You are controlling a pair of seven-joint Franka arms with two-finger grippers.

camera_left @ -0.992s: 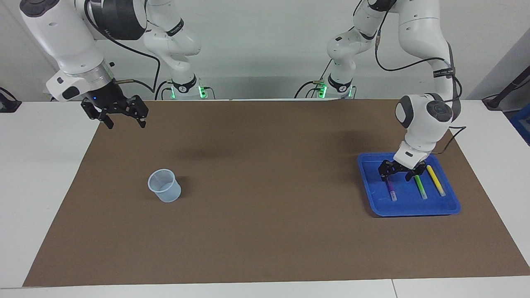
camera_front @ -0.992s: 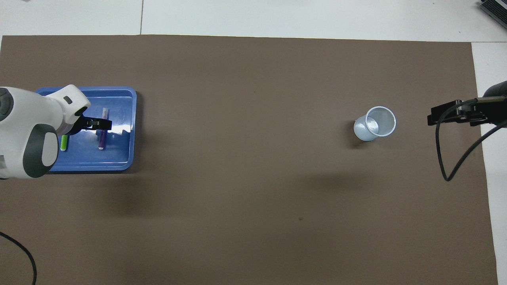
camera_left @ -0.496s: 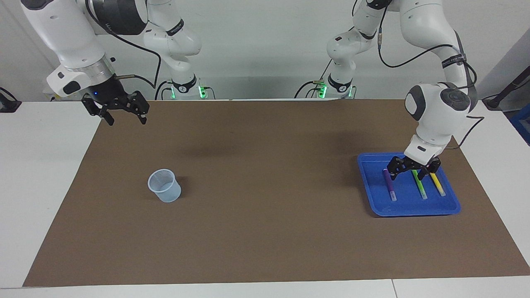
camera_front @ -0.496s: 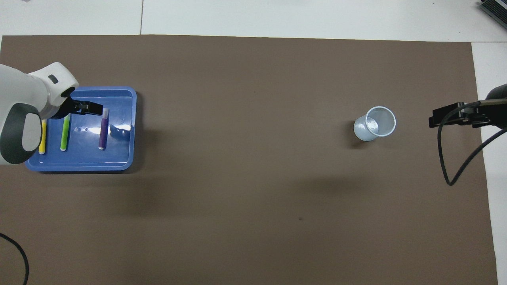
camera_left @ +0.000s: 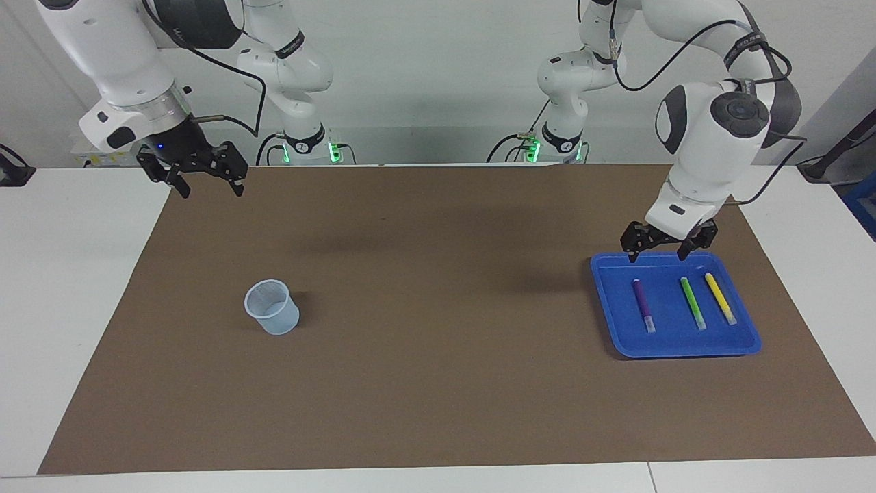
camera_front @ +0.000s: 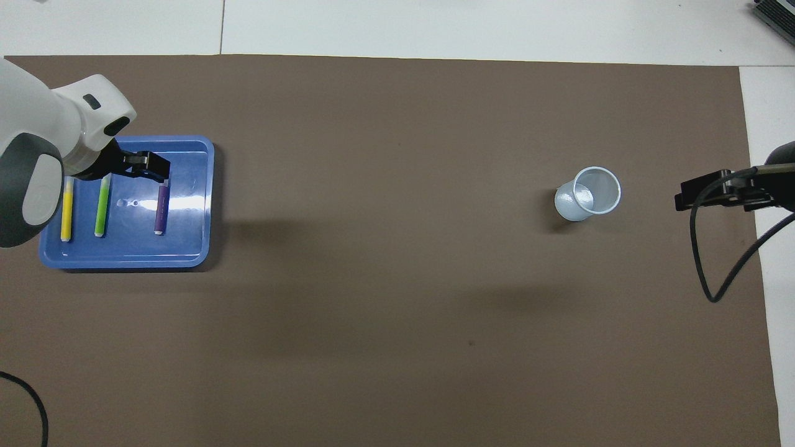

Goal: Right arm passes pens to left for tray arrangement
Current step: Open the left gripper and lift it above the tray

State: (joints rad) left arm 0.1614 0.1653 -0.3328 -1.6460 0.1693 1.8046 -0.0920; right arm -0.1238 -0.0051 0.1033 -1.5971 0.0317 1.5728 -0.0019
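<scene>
Three pens lie side by side in the blue tray (camera_left: 616, 342) (camera_front: 124, 262) at the left arm's end of the table: purple (camera_left: 643, 305) (camera_front: 161, 210), green (camera_left: 692, 303) (camera_front: 101, 209) and yellow (camera_left: 720, 299) (camera_front: 65, 211). My left gripper (camera_left: 655, 257) (camera_front: 141, 166) hangs open high over the tray, holding nothing and clear of the pens. My right gripper (camera_left: 210, 192) (camera_front: 711, 194), with its blue light, waits open and empty over the mat's edge at the right arm's end.
A small clear plastic cup (camera_left: 272, 308) (camera_front: 588, 194) stands upright on the brown mat (camera_left: 438, 356) toward the right arm's end. A black cable (camera_front: 723, 254) droops from the right arm. White tabletop surrounds the mat.
My left gripper has lifted out of the tray and shifted slightly away from the robots, leaving the purple pen lying flat. My right gripper has shifted slightly toward its base.
</scene>
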